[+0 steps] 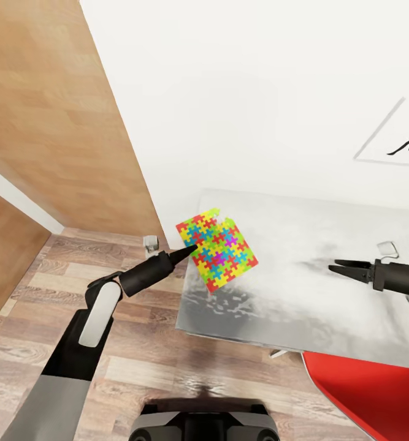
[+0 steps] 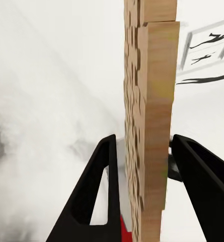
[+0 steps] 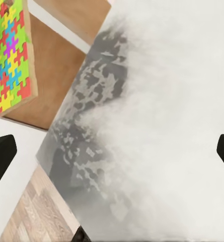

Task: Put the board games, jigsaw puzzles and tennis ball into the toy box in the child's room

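Observation:
A jigsaw puzzle (image 1: 219,251), a thin wood-backed sheet of yellow, pink, blue and green pieces, hangs tilted over the left corner of the table (image 1: 327,294). My left gripper (image 1: 192,248) is shut on its near edge. In the left wrist view the puzzle's wooden edge (image 2: 152,75) stands between the two black fingers (image 2: 104,166). My right gripper (image 1: 336,267) hovers open over the table's right part, holding nothing. From the right wrist the puzzle (image 3: 8,55) shows beyond the pale mottled table top (image 3: 157,101). The toy box, board games, tennis ball and bed are out of view.
A red chair seat (image 1: 363,392) sits against the table's near edge at the right. The white wall behind carries a black silhouette picture (image 1: 406,141). A small pale piece beside my right gripper is part of the arm. Wood-plank floor (image 1: 137,367) lies left of the table.

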